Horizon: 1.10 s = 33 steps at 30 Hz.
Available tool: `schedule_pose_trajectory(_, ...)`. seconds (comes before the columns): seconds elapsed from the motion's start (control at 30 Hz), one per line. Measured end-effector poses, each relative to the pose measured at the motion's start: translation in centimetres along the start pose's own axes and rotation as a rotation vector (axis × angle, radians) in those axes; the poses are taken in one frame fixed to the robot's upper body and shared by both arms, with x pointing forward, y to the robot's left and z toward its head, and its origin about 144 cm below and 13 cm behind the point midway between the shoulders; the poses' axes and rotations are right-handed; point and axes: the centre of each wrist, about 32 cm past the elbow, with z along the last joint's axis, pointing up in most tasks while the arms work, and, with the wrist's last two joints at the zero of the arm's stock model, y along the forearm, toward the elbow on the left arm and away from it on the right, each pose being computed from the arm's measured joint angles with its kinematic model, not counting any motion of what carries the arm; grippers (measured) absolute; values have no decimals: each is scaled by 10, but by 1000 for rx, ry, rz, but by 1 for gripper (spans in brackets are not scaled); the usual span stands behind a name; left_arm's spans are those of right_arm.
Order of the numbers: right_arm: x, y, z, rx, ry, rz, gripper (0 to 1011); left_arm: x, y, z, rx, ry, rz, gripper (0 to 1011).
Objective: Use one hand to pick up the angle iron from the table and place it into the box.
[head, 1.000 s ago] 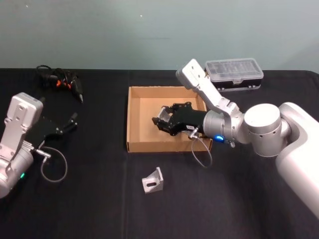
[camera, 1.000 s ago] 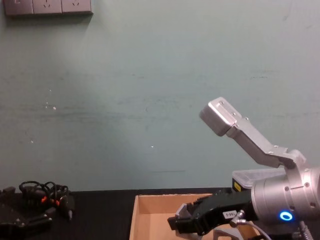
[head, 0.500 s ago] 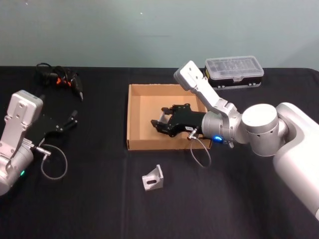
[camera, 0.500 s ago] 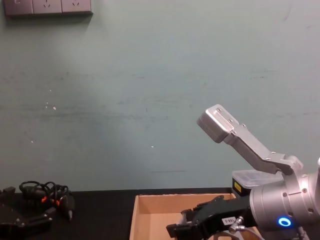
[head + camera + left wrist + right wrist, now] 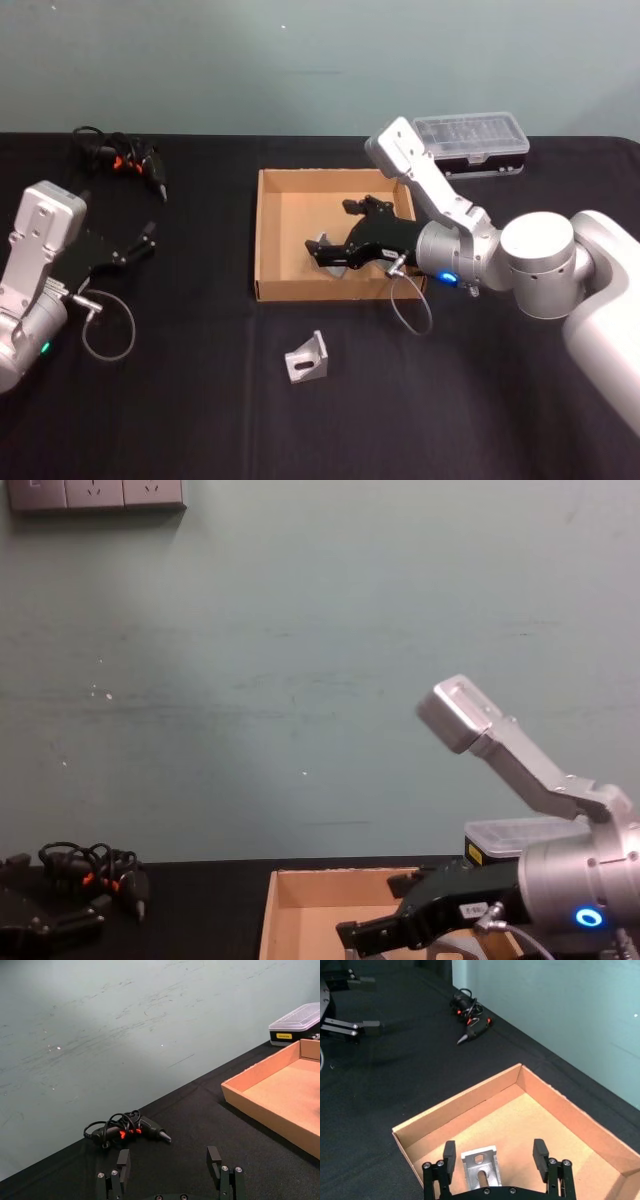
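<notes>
Right gripper (image 5: 494, 1150): over box (image 5: 320, 291), fingers spread clear of angle iron (image 5: 480, 1167), suggesting release. Second angle iron (image 5: 307, 360): tabletop (image 5: 200, 400), before box. Left gripper (image 5: 168, 1155): parked, left edge, fingers apart.

- Box (image 5: 295, 228): tan cardboard.
- Table (image 5: 190, 400): matte black.
- Angle iron (image 5: 307, 362) in front of the box: silver-grey.
- Case (image 5: 470, 142) behind the box: black, clear lid.

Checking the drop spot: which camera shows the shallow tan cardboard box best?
The head view: nearly the whole box from above, with the right hand over its floor and the left hand parked aside. The right wrist view shows its inside, the left wrist view one corner, the chest view a slice of its walls.
</notes>
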Motion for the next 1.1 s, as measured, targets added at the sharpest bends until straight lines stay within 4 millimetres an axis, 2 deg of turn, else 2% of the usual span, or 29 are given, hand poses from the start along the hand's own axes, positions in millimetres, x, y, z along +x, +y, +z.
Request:
schedule_pose_trajectory(0.07,0,-4,0,10,-3,-5,1003,0,0,0,0,0,0,1000)
schedule_pose_trajectory(0.47,-7,-36,-1,86,-13,-19,1000,0,0,0,0,0,0,1000)
schedule_pose_trajectory(0.83,-23,-75,-1,115,-66,67,1000,0,0,0,0,0,0,1000)
schedule_pose_trajectory(1.1,-20,-94,0,58,-126,191,1000,0,0,0,0,0,0,1000)
